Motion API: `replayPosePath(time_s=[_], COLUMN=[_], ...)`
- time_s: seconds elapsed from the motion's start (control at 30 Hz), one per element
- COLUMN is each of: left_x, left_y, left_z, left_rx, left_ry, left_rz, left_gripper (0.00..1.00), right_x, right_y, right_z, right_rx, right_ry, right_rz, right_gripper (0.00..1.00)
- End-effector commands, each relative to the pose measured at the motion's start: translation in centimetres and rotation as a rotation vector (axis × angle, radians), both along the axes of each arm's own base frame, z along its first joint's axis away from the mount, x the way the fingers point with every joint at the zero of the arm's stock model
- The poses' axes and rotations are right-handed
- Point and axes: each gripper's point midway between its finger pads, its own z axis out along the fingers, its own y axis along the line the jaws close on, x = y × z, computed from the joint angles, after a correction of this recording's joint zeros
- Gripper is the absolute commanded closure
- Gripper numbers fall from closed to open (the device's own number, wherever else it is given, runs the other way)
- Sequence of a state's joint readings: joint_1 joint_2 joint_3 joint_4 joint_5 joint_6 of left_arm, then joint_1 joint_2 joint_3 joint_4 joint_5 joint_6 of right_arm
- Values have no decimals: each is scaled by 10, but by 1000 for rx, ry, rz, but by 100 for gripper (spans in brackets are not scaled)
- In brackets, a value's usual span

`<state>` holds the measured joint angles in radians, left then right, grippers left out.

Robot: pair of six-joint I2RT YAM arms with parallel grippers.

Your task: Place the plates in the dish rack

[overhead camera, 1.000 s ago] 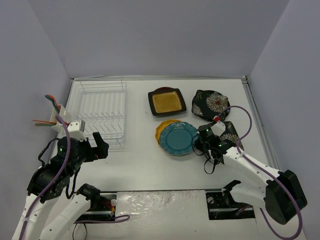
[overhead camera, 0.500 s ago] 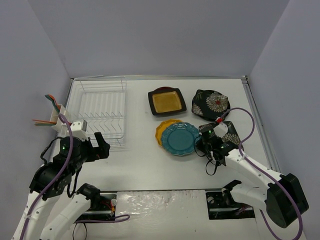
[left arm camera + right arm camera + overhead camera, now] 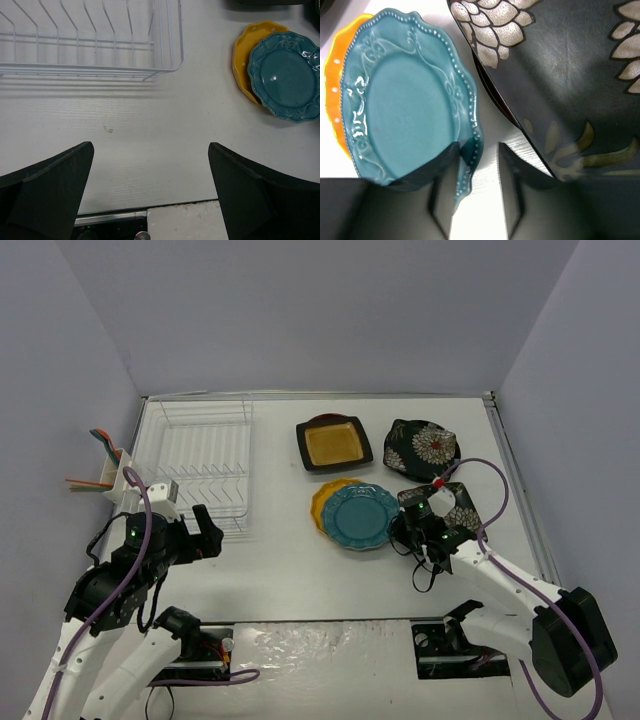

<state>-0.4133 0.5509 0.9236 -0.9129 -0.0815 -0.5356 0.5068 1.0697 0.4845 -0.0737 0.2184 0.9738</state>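
Note:
The white wire dish rack (image 3: 200, 465) stands at the left, with no plates in it; its near edge shows in the left wrist view (image 3: 90, 50). The teal scalloped plate (image 3: 358, 517) lies on the orange-yellow plate (image 3: 320, 502). The black square plate with yellow centre (image 3: 334, 443) and a black flowered plate (image 3: 422, 447) lie behind. A second flowered plate (image 3: 458, 506) lies under my right arm. My right gripper (image 3: 479, 147) is open, its jaws astride the teal plate's (image 3: 400, 100) right rim, with a gap to the right finger. My left gripper (image 3: 150, 150) is open, held over bare table. No red-rimmed plate shows clearly.
A small white utensil cup (image 3: 115, 478) with coloured utensils hangs at the rack's left side. Grey walls close in the table at the back and both sides. The flowered plate (image 3: 560, 75) lies close to my right gripper's right finger.
My right gripper has shifted slightly down and right at the teal plate's rim. My left arm has drifted a little to the right. The plates have not moved.

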Motion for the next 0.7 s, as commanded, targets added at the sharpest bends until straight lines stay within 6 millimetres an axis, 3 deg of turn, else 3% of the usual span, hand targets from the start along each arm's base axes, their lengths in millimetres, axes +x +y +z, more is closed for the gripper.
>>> replayPosePath(time_s=[0.0,0.17,0.67], left_x=[12,12,11], left_y=[-8,-9,-9], left_z=[16,15,16], left_rx=[-37,-41,-35], left_ry=[-47,-42,-36], left_rz=[-3,-7,-9], left_gripper=[3,3,3], right_x=[2,2,14], right_y=[1,8,28], right_z=[3,-1,-9], right_rx=[19,49,160], right_ry=[-17,-12,-57], right_rz=[0,22,44], right_gripper=[58,49,47])
